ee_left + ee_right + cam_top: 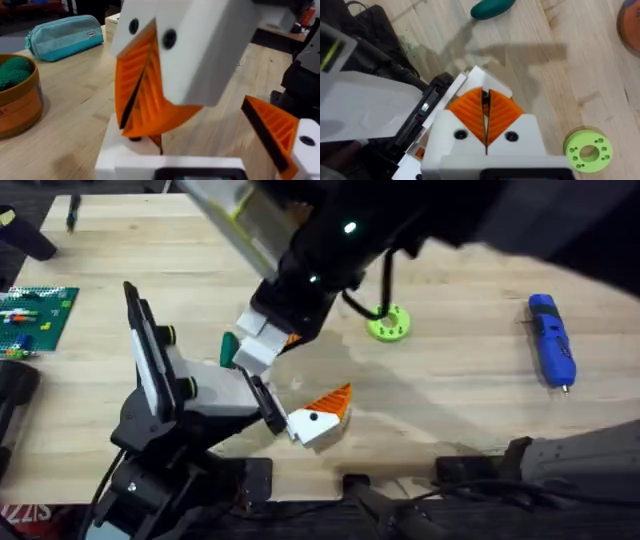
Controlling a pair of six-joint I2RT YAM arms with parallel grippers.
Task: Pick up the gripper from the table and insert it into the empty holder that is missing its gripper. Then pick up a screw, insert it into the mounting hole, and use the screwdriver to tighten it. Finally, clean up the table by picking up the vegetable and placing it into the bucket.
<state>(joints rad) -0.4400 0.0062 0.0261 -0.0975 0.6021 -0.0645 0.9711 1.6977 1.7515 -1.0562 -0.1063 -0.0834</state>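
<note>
Where the wooden table (pixel 470 380) lies widest, the grey holder (pixel 195 395) on the black left arm sits at the near left, one orange-padded finger (pixel 322 418) already mounted on it. Reaching across from beyond the holder, the right gripper (pixel 485 117) has its orange pads pressed together on the small white finger piece (pixel 476 79), held right against the holder's black rail. The left arm's own jaws are open.

Its wrist view adds a brown bucket (pixel 20 107) and a teal pouch (pixel 65 35) away from the holder. From overhead, the blue screwdriver (pixel 551 340) lies well apart from the holder, a green disc (pixel 389 325) between them. A dark green vegetable (pixel 228 350) lies just beyond the holder.
</note>
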